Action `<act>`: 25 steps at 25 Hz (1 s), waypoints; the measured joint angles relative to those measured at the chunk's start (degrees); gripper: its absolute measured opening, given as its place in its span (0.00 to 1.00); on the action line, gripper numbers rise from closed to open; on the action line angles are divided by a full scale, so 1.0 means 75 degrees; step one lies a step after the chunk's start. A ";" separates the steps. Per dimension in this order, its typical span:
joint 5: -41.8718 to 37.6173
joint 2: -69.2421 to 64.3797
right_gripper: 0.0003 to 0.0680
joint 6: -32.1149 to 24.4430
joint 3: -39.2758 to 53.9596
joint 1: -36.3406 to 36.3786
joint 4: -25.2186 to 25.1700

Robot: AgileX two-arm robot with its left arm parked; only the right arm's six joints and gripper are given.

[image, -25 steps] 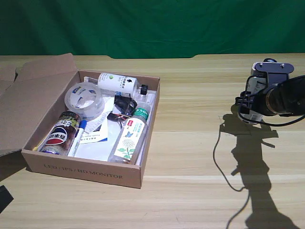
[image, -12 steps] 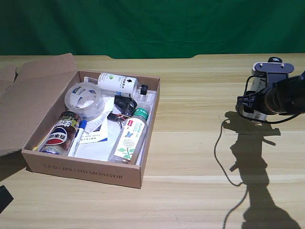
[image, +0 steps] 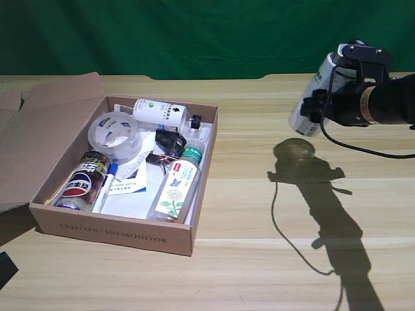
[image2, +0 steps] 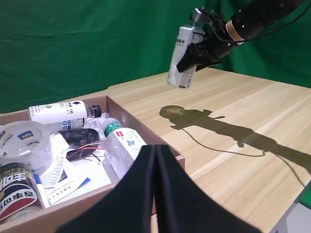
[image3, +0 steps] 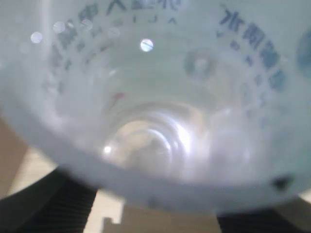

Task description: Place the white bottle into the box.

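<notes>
Raised since the earlier frame, the right gripper [image: 319, 107] now carries the silvery-white cylindrical bottle with a printed white label [image: 312, 103] clear of the light wooden tabletop [image: 259, 214], at the upper right of the exterior view; before, it sat lower against the table. Nearest the camera, the wide shallow brown cardboard box with flaps [image: 117, 231] occupies the lower left of the frame, well apart from the bottle. Inside it lie a clear bottle with a green cap [image: 176, 183], a dark cola can [image: 83, 181], a roll of clear tape [image: 115, 135] and, at the far wall, a white bottle with a green dot label [image: 161, 113]. Farther off, the gripper's fingers are clenched on the silvery-white bottle, which hangs tilted above its shadow. Behind the table hangs a green backdrop [image: 194, 35].
</notes>
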 joint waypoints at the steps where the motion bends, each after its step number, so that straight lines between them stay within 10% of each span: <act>1: -0.0262 -0.0169 0.73 0.0000 0.0000 0.0131 -0.0017; 13: -0.0690 0.0115 0.73 0.0039 -0.1206 0.4518 -0.0123; 25: -0.0294 0.1899 0.73 0.0439 -0.1752 0.5143 -0.0123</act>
